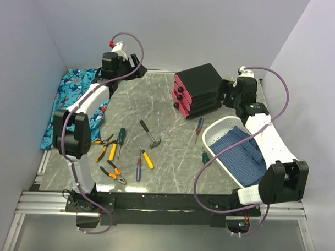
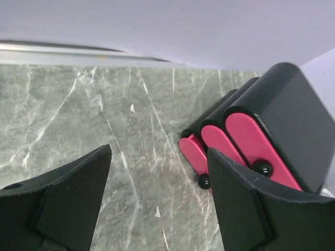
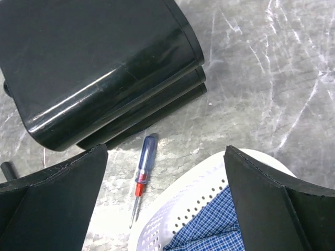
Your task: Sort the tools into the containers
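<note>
left jaws apart, empty; right jaws same. tools (image 1: 147, 130) loose on table (image 1: 152, 97); cabinet (image 1: 201, 82) nr right jaws.

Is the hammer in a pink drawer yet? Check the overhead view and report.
No, the hammer lies out on the table, well apart from the cabinet and its pink drawers.

- Grey marbled table (image 1: 157, 103).
- Black cabinet (image 1: 202, 82) with pink drawers (image 1: 183, 102), back right; white basket (image 1: 218, 129) beside it.
- Blue patterned cloth (image 1: 67, 91), left edge.
- Hammer (image 1: 149, 133), pliers (image 1: 105, 147) and screwdrivers (image 1: 121, 137), scattered front left.
</note>
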Tool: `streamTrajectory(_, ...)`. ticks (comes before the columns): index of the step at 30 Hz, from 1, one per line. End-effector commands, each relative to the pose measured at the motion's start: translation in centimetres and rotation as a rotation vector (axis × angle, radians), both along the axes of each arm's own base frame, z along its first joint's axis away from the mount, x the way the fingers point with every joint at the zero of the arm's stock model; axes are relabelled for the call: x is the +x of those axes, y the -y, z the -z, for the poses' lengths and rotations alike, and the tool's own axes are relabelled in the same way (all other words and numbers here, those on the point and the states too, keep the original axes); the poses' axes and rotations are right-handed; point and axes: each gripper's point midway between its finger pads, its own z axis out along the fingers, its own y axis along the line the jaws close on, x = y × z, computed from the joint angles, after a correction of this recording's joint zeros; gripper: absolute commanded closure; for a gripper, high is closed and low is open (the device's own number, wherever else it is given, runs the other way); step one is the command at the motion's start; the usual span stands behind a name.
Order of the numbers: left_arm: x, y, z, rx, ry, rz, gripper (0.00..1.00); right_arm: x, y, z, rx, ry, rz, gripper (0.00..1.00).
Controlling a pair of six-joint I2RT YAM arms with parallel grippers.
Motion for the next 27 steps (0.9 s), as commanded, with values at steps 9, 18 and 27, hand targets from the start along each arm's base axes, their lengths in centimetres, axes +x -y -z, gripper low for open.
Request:
streamTrajectory(9,4.8,0.7,1.5,-0.005,0.055,-0.002,0.23,2.0,0.7,1.1,-0.076,-0.046,-0.007,0.03)
streamTrajectory(18,10.3,3.3,4.9,0.001,0.197,0.047,0.18,2.9,-2.1,3.8,-0.018,-0.124,-0.160,0.19)
streamTrajectory(27,12.2,9.4,6.6,0.134,0.349,0.190,0.17,4.1,-1.6,5.4,-0.069,-0.122,-0.164,0.45)
